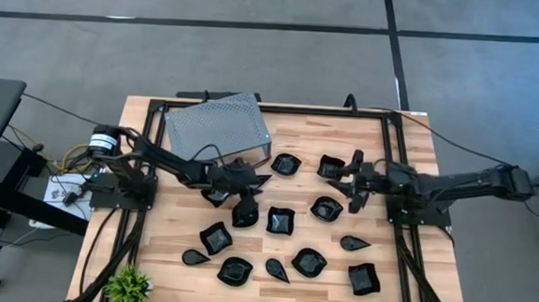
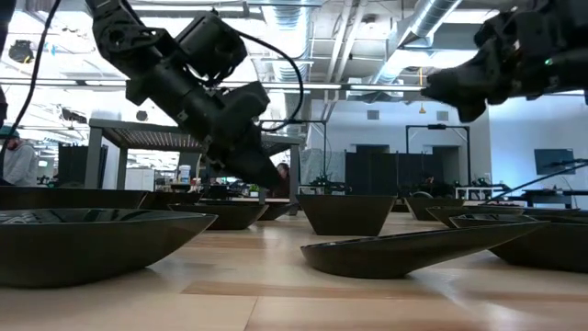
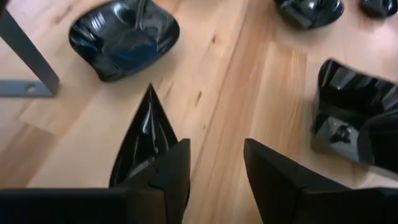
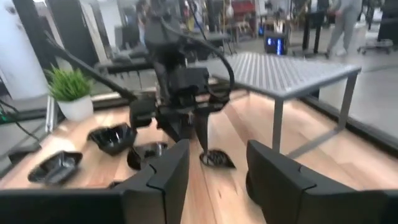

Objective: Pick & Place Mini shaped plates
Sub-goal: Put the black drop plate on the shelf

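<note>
Left gripper (image 3: 214, 177) stood apart above the counter (image 1: 393, 280), a leaf-shaped plate (image 3: 146, 140) against one finger (possibly snagged); lifting could drag it. Right gripper (image 4: 214, 174) apart, empty, above the table's right side.

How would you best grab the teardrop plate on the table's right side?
Probably from straight above, pinching the teardrop plate across its width near the rounded end. It lies flat with bare table along both long sides, so there is room to close in; the pointed tip offers little to hold.
</note>
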